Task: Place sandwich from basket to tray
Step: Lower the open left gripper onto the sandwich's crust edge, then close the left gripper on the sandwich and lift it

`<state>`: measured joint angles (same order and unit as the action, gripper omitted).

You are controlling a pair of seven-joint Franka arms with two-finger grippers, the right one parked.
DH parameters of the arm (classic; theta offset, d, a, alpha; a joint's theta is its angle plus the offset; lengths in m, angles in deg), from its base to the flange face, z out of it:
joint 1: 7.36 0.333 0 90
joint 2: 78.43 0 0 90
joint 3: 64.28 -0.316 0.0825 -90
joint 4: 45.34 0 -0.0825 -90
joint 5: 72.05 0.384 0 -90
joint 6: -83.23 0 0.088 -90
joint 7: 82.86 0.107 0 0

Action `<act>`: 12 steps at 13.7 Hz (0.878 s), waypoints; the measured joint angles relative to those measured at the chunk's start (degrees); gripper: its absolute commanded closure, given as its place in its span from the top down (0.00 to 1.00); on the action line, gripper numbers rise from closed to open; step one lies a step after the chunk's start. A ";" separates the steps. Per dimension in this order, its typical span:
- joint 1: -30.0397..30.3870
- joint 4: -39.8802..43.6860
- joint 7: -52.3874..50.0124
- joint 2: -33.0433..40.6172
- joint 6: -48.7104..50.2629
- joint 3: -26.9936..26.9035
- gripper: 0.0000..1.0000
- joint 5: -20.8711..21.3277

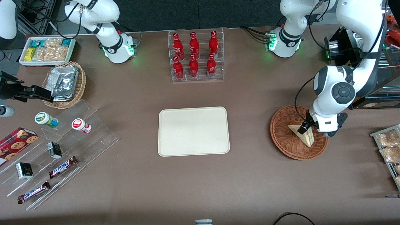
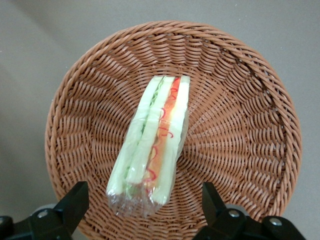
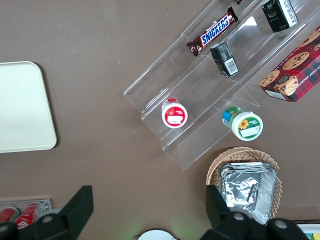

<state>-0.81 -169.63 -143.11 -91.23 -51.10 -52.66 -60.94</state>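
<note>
A brown table (image 1: 256, 175) fills the room, seen from above and in front. Near its middle lies a flat cream tray (image 1: 193, 131) with rounded corners, its surface bare. At about three o'clock from the tray, toward the working arm's end of the table, sits a shallow reddish-brown wicker basket (image 1: 282, 142). Inside it rests the sandwich (image 1: 307, 137), a pale bread wedge in clear wrap, with red and green filling lines showing along its cut edge. The left arm's gripper (image 1: 303, 127) hangs directly over the basket, just above the sandwich; from the wrist camera its two dark fingers (image 2: 75, 200) stand spread wide, one on each side of the wedge, touching nothing. At twelve o'clock from the tray stands a clear rack (image 1: 196, 55) of six red bottles bearing white script too small to read. At nine o'clock, toward the parked arm's end, clear stepped shelves (image 1: 78, 137) hold two bars whose wrappers read "SNICKERS" (image 1: 62, 166), small dark cartons, a red-lidded pot (image 1: 80, 125), and a green-lidded pot (image 1: 46, 119) with a sunflower on its label. A red tartan cookie box (image 1: 14, 143) pictures chocolate-chip biscuits. At about ten o'clock from the tray sits a tan wicker basket of silver foil packets (image 1: 64, 84), and farther from the front camera, a white box of snack packets (image 1: 47, 50).
</note>
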 measured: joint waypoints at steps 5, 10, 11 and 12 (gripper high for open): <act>0.07 -0.01 0.03 -2.84 -1.42 -0.06 0.89 0.29; 0.17 -0.01 0.04 -4.01 -1.50 -0.38 0.18 0.51; 0.24 0.00 0.04 -4.01 -1.50 -0.39 0.13 0.51; 0.30 0.05 0.04 -4.01 -1.50 -0.39 0.12 0.51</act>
<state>-0.50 -169.58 -143.07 -95.24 -52.60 -53.06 -60.43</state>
